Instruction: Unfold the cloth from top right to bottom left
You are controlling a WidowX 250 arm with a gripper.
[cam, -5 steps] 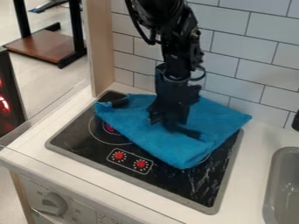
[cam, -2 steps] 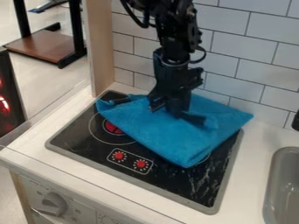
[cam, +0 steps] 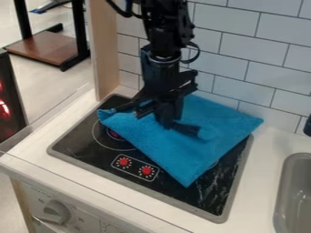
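Black arm (cam: 163,32) (looping cables (cam: 198,51))

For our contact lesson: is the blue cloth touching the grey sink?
Apart. The camera view shows white counter between the right corner of the blue cloth and the rim of the grey sink.

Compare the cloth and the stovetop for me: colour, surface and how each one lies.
The cloth is plain blue; the stovetop is black with a grey rim and two red dials.
The cloth is soft and wrinkled, while the stovetop is smooth and rigid.
The cloth lies loosely across the stovetop, which sits flat on the counter.
Both have corners in sight.
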